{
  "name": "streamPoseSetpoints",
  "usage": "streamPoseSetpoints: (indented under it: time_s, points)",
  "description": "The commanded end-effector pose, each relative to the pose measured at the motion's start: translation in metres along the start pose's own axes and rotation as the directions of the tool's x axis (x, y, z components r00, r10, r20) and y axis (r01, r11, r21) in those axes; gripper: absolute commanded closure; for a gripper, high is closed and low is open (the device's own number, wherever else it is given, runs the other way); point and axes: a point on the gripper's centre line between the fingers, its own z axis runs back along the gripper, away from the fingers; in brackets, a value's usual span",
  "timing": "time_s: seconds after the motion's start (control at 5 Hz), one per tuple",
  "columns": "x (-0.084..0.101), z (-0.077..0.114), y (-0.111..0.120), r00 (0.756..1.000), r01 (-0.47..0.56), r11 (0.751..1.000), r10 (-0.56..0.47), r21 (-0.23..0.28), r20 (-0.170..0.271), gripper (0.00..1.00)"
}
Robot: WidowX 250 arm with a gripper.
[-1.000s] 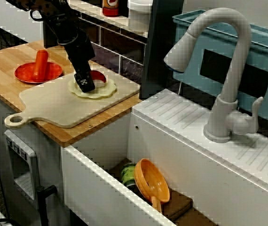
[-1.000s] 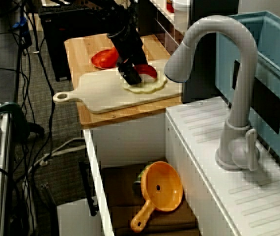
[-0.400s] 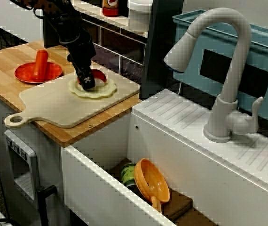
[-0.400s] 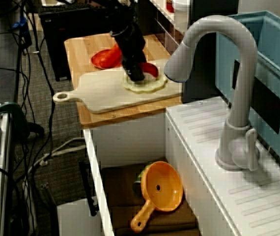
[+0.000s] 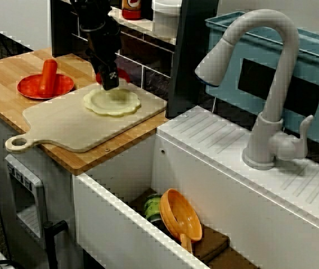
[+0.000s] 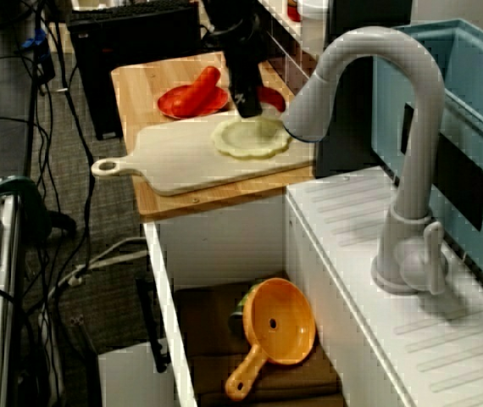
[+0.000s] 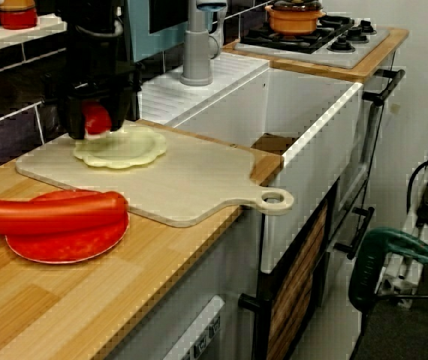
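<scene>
My gripper (image 7: 94, 124) hangs at the far edge of a pale scalloped plate, shut on a small red round piece (image 7: 96, 118) held just above the plate's rim. The plate lies on a light cutting board (image 7: 199, 180) with a ring handle. In the view across the sink the gripper (image 5: 109, 83) stands over the back edge of the plate (image 5: 112, 102), and the red piece is mostly hidden behind the fingers. The view from above the faucet shows the gripper (image 6: 248, 106) behind the plate (image 6: 251, 137).
A red plate (image 5: 33, 88) carrying a red sausage (image 5: 48, 75) sits left of the board on the wooden counter. To the right are a dark post, a grey faucet (image 5: 260, 84) and a sink holding an orange strainer (image 5: 184, 216) and a green can (image 5: 154, 207). A stove with an orange pot (image 7: 296, 16) lies beyond.
The gripper has risen and moved back from the middle of the pale plate to its far edge, taking the red piece off the plate with it.
</scene>
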Motion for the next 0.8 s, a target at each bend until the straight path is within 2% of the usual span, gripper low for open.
streamPoseSetpoints:
  time_s: [0.0, 0.2, 0.4, 0.6]
  points:
    - [-0.009, 0.032, 0.013, 1.0, -0.01, 0.999, 0.008, 0.049, 0.025, 1.0]
    - [-0.021, 0.038, 0.011, 1.0, -0.003, 0.998, 0.001, 0.061, 0.021, 1.0]
    - [-0.032, 0.046, 0.008, 1.0, -0.011, 0.998, 0.012, 0.054, -0.013, 1.0]
    - [-0.042, 0.051, 0.005, 1.0, -0.022, 0.998, 0.023, 0.06, -0.019, 1.0]
